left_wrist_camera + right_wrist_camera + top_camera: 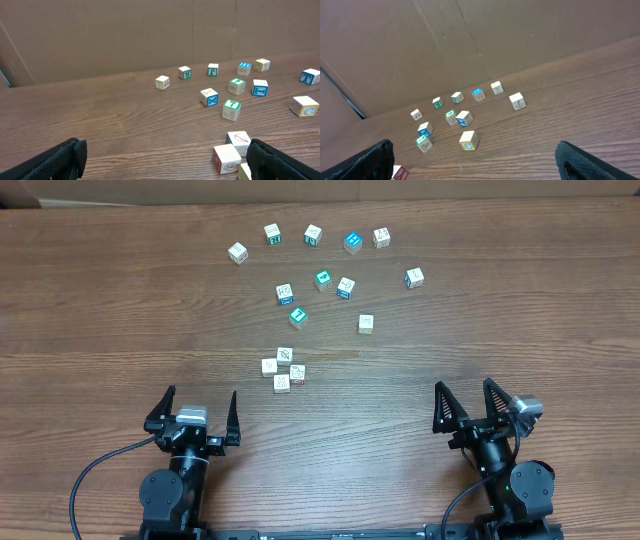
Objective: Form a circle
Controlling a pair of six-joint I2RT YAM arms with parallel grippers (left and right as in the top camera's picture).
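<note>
Circle (283, 369) of cubes (four, huddled) lies near the gaping left gripper (202, 393).

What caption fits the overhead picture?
Four pale wooden cubes huddle on a brown table before the open left gripper and right gripper.

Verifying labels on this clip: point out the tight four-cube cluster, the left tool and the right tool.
four-cube cluster (285, 356), overhead view, on its farthest cube.
left tool (202, 391), overhead view, midway between its fingertips.
right tool (464, 383), overhead view, midway between its fingertips.
</note>
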